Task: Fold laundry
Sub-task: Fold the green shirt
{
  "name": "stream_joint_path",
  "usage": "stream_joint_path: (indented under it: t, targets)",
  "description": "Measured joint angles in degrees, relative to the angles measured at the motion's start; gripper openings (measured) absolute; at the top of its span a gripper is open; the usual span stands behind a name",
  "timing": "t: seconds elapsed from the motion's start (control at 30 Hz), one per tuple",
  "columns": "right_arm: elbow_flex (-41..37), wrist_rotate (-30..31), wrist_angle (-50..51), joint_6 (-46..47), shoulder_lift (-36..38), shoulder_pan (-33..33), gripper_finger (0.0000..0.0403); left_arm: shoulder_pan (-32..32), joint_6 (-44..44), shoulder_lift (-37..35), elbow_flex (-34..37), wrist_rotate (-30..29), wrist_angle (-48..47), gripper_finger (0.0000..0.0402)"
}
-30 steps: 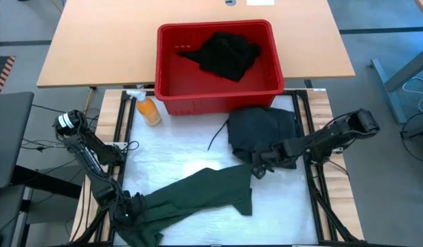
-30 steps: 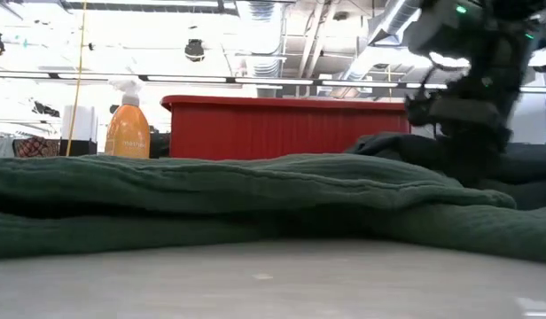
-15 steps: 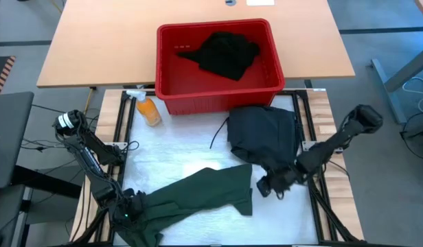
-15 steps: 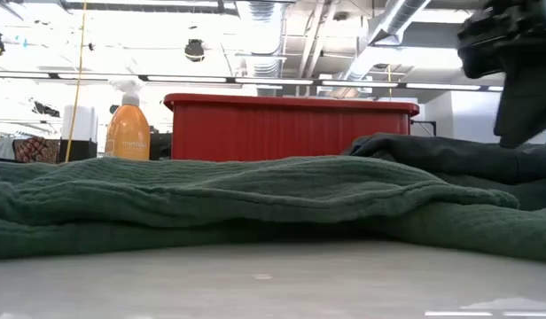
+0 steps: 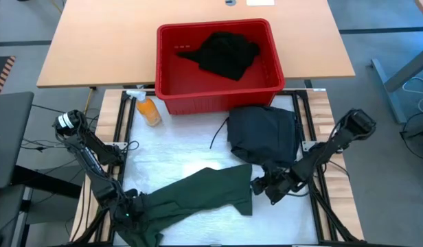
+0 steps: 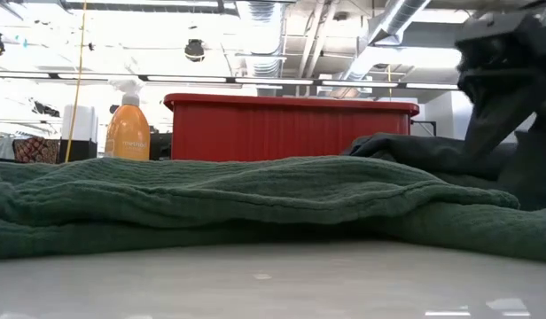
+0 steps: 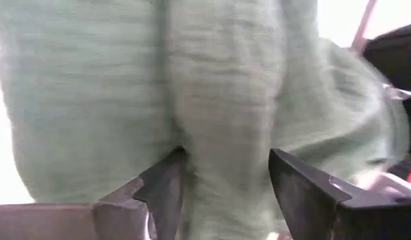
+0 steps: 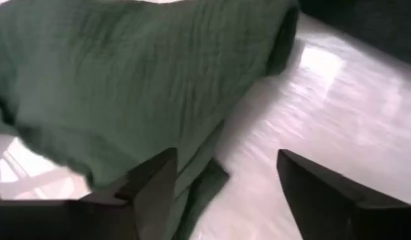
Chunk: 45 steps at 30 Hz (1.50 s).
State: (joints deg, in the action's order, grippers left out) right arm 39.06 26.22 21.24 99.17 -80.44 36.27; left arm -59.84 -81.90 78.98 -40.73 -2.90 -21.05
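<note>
A dark green garment (image 5: 198,193) lies crumpled along the near side of the white mat and fills the low view (image 6: 255,190). My left gripper (image 5: 131,206) is at its left end, open, with a raised ridge of the cloth (image 7: 225,100) between the fingers. My right gripper (image 5: 261,186) hovers open just off the garment's right end (image 8: 212,100), above bare mat, with nothing between its fingers. A folded dark garment (image 5: 263,134) rests flat on the mat behind it. Another black garment (image 5: 225,55) lies in the red basket (image 5: 218,103). My left gripper comes down at a slant over the green garment's left end. A raised fold of the cloth (image 7: 222,180) stands between its two fingers (image 7: 167,190). I cannot tell whether the fingers touch it. The garment lies slack on the mat.
An orange spray bottle (image 5: 149,111) stands at the mat's far left corner, beside the red basket on the mat's far edge. Bare white mat (image 5: 170,147) lies between the bottle, the folded garment and the green one. Black frame rails run along both sides.
My right gripper has left the near edge of the folded dark garment. It has swung toward the table's near edge, rolling its wrist, and now stands beside the green garment's right end. The garments lie as before.
</note>
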Motion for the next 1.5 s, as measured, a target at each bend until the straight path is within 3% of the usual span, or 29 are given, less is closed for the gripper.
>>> stream_joint_path:
  t: [0.2, 0.33, 0.43, 0.57, 0.73, 0.9, 1.0, 1.13, 1.27, 1.4, 1.5]
  targets:
    - [0.01, 0.20, -11.52, -4.37, -6.67, -2.54, 0.0310, 2.00, 1.77, -0.28, 0.00, 4.16, 5.05, 0.0203]
    - [0.05, 0.43, -21.26, -10.08, -10.56, -4.44, 0.0310, 2.00, 1.10, -0.28, 0.00, 3.92, 4.61, 0.0198]
    - [0.07, 0.68, -22.79, -10.55, -12.26, -5.42, 0.0294, 1.57, -1.71, -0.28, 0.00, 3.95, 2.92, 0.0197]
    - [0.07, 0.87, -21.79, -10.57, -12.66, -5.00, 0.0212, -0.10, -4.49, -0.24, 0.00, 4.41, 0.11, 0.0197]
    - [0.15, -4.67, -21.64, -11.67, -10.79, -2.96, 0.0035, -1.94, -6.31, -0.22, 0.00, 4.65, -4.07, 0.0193]
    - [2.62, -6.64, -20.54, -10.76, -3.85, 0.94, 0.0022, -2.04, -4.02, -0.22, 0.00, 3.95, -4.56, 0.0158]
    - [6.78, -6.64, -12.79, -8.61, 0.64, 3.21, 0.0018, -1.91, -2.54, -0.22, 0.00, 1.22, -5.36, 0.0128]
    - [16.16, -7.51, 10.38, -7.39, 3.56, 5.34, 0.0018, -1.89, -0.11, -0.22, 0.00, -6.03, -5.47, 0.0097]
    - [24.73, -6.30, 31.46, -12.91, 2.54, 3.66, 0.0018, -1.87, 3.22, -0.22, 0.00, -11.62, -6.22, 0.0080]
    - [27.35, -0.79, 37.28, -26.70, -0.46, 0.42, 0.0018, -1.19, 1.25, -0.22, 0.00, -12.83, -12.11, 0.0069]
    - [27.33, -1.14, 37.19, -36.92, -3.38, -1.79, 0.0028, -1.04, -0.14, -0.22, 0.00, -12.75, -13.60, 0.0061]
